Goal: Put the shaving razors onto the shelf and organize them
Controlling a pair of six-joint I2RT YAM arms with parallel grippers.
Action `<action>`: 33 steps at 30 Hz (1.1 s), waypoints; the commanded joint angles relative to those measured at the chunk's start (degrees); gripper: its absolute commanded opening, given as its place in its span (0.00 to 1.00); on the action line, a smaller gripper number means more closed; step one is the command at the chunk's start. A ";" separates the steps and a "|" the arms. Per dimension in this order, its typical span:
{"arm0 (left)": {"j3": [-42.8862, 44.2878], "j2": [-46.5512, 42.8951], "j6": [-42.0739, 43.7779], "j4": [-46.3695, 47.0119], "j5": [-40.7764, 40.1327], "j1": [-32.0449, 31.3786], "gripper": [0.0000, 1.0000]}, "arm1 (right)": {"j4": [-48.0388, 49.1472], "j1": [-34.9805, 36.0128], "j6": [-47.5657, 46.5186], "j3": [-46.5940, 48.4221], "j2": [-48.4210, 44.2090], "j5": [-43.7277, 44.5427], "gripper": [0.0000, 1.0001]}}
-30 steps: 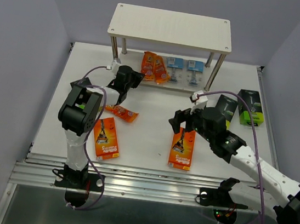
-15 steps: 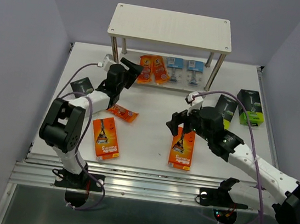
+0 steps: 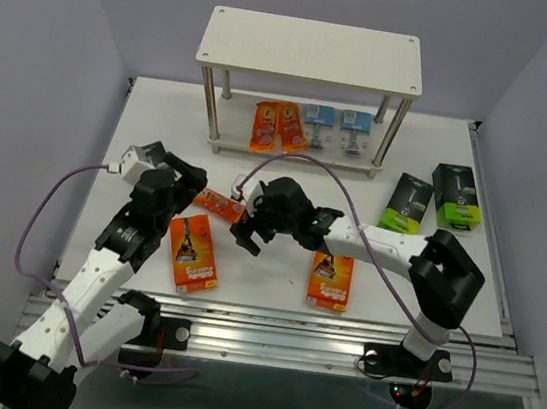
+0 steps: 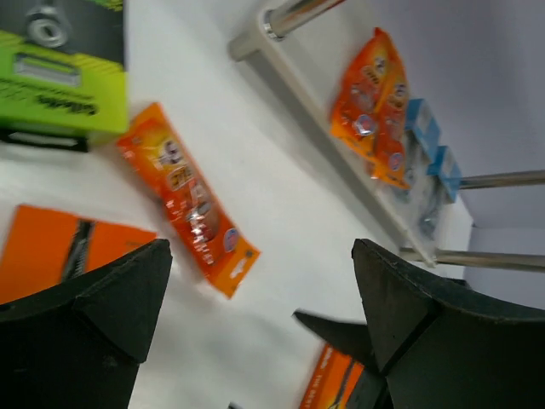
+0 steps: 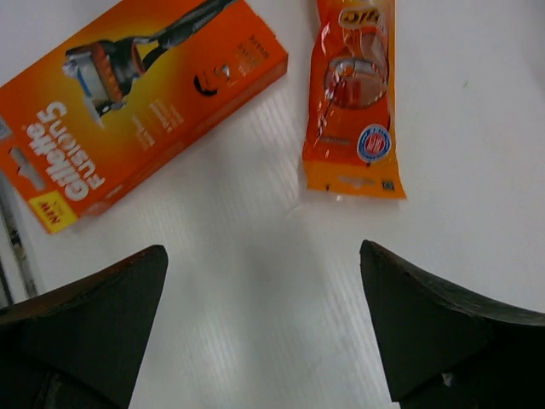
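The right gripper (image 3: 249, 232), fingers spread and holding nothing, hangs just beside the loose orange foil packet (image 3: 219, 203), which lies on the table left of centre, well short of the shelf (image 3: 312, 50). To do this well, I'd say it should ease on until the packet's narrow width sits between the fingers, drop right to the tabletop, then pinch, since flat foil slips easily. The left gripper (image 3: 189, 175) is likewise spread and empty. Half a second back the right gripper sat over the right-hand orange box (image 3: 331, 278) and the left one reached toward the shelf; both have moved since
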 commanded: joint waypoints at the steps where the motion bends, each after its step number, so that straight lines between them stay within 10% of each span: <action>1: -4.83 -9.73 -0.56 -18.09 -7.65 0.41 0.99 | 2.73 -0.10 -6.96 11.15 9.63 -2.72 1.00; 15: -5.53 -19.95 -2.94 -24.27 -4.67 0.33 0.99 | -1.14 -1.24 -4.51 29.81 33.03 1.24 0.95; 17: -6.23 -19.42 -2.50 -23.65 -4.67 0.33 0.99 | -2.54 -1.24 -4.15 30.33 33.56 1.15 0.81; 20: -6.24 -19.33 -3.55 -24.00 -4.67 0.33 0.99 | -1.93 -1.24 -2.31 28.67 32.16 0.88 0.25; 33: -3.95 -22.67 -2.33 -24.53 -10.20 0.33 0.99 | 12.04 -1.24 17.47 18.55 12.73 20.03 0.15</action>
